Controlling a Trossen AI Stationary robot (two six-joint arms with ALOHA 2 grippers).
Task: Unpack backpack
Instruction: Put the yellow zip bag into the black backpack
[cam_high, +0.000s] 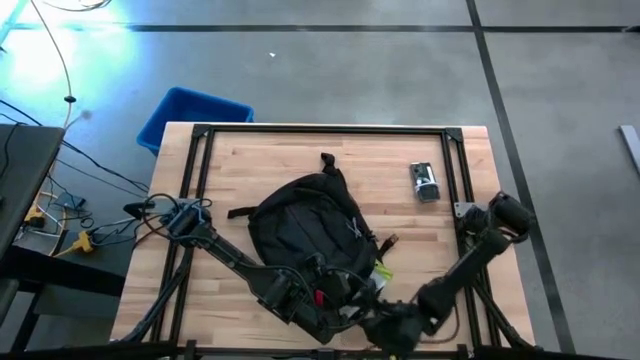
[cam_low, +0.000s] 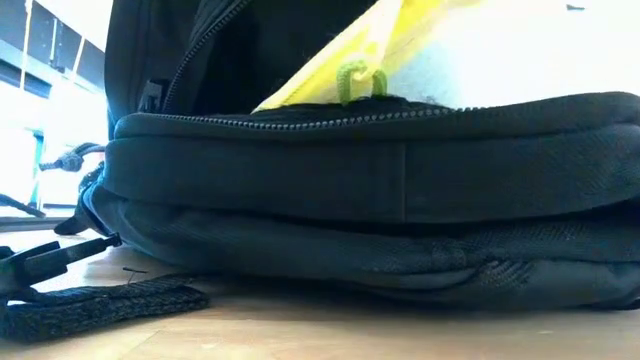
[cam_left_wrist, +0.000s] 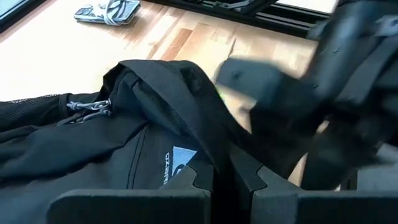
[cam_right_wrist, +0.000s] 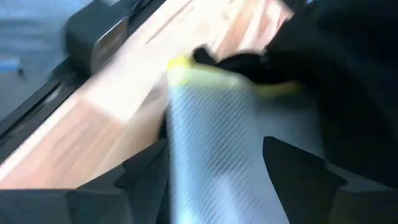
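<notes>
The backpack (cam_high: 305, 225) is laid mid-tabletop (cam_high: 400, 230). Its near edge is pinched by the closed left tool (cam_left_wrist: 225, 186). The right tool (cam_right_wrist: 230, 171) is spread around a clear yellow-edged pouch (cam_right_wrist: 217, 137) in the backpack's open mouth.

A grey concrete floor (cam_high: 400, 80) crossed by dark lines surrounded the wooden table (cam_high: 300, 160); a blue bin (cam_high: 190, 115) stood beside it.

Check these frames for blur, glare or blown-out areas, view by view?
High view: glare in the top-left corner but sharp, blue bin clear. Low view: background blown out white behind the backpack, which fills the frame. Left wrist view: left gripper sharp, the other arm smeared. Right wrist view: strong motion blur over the clear pouch and table.
</notes>
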